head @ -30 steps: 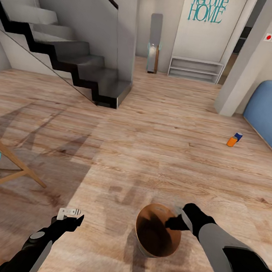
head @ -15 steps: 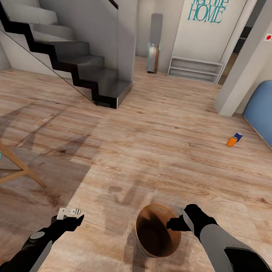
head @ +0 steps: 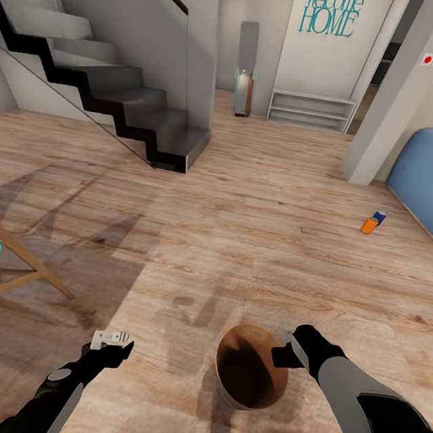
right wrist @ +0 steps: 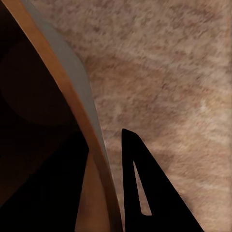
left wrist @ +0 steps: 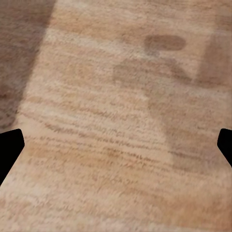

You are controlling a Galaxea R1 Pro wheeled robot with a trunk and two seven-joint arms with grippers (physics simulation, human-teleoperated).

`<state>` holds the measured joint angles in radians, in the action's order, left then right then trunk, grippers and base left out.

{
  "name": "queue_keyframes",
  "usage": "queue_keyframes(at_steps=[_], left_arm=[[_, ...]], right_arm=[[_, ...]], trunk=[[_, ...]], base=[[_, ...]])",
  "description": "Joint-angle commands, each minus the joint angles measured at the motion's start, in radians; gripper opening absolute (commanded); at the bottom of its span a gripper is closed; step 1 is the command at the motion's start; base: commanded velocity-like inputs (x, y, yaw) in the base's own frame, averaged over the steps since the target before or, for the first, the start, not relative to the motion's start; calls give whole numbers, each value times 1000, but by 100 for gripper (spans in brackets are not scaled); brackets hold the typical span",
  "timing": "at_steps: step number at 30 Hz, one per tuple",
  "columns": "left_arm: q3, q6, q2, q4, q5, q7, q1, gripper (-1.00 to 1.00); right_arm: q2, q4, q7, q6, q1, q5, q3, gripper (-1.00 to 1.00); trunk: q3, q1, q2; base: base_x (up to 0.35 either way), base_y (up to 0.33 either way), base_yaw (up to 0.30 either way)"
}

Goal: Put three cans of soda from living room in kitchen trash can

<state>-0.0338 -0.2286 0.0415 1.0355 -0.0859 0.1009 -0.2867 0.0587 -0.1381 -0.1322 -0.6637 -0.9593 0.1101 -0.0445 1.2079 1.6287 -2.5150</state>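
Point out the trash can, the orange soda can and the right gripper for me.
trash can (head: 237,397): head view, on its front outer wall.
orange soda can (head: 368,226): head view, on its side, lying on the floor near the sofa.
right gripper (head: 282,357): head view, midway between its fingertips, at the bin's rim.

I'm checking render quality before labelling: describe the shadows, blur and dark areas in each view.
Head view: sharp; soft shadows cross the wooden floor left of the trash can, whose inside is dark; the distant cans are small. Left wrist view: floor grain is soft and blurred, with a grey shadow across it. Right wrist view: the bin's interior is near black, and the right end effector fingers are black silhouettes.
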Motion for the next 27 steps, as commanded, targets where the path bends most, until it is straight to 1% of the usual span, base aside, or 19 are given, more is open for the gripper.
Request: queue_keyframes(at_steps=[1,13,14,27], left_arm=[[0,0,0,0,0,0,0,100],[0,0,0,0,0,0,0,100],[0,0,0,-1,0,0,0,100],[0,0,-1,-2,0,-1,0,100]], right_arm=[[0,0,-1,-1,1,-12,6,-100],[0,-2,-1,2,10,-12,7,-100],[0,-7,-6,4,17,-13,8,-100],[1,-3,-3,4,20,-13,8,-100]], trunk=[[0,0,0],[0,0,0],[-4,0,0],[-54,-6,3]], base=[[0,0,0],[0,0,0],[0,0,0],[0,0,0]])
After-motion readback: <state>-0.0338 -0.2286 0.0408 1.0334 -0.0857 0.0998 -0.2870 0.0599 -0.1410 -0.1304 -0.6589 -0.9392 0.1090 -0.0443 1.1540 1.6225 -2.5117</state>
